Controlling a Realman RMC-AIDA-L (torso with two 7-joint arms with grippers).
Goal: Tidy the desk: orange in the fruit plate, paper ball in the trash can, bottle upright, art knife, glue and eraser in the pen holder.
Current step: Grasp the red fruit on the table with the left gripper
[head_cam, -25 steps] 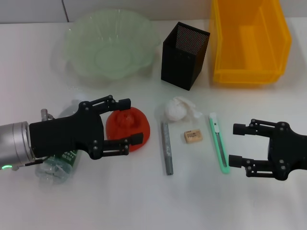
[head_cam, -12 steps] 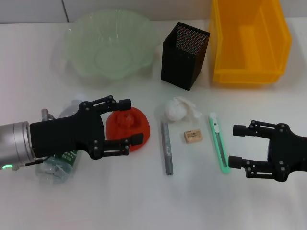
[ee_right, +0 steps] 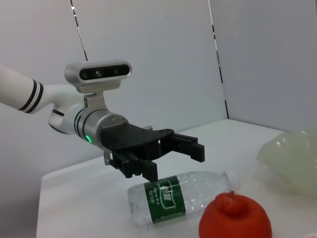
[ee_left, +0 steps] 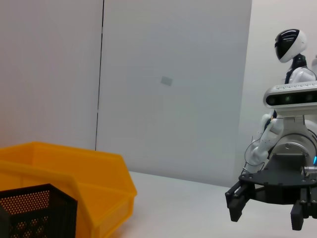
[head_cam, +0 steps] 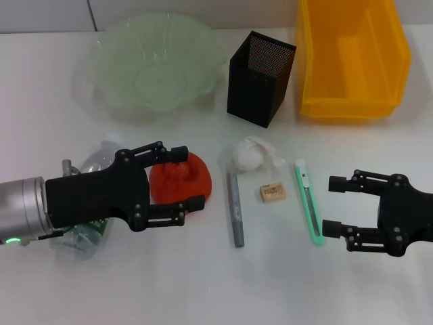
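The orange lies at centre-left of the white table, with the fingers of my open left gripper above it. The right wrist view shows this left gripper hovering over the lying clear bottle, with the orange in front. The left arm partly hides the bottle. The paper ball, grey glue stick, eraser and green art knife lie mid-table. My right gripper is open just right of the knife.
The pale green fruit plate is at the back left. The black mesh pen holder stands at the back centre, and the yellow trash can at the back right. The left wrist view shows the right gripper, pen holder and trash can.
My left gripper has moved slightly right and nearer, so a little more of the bottle shows. The right arm has not moved.
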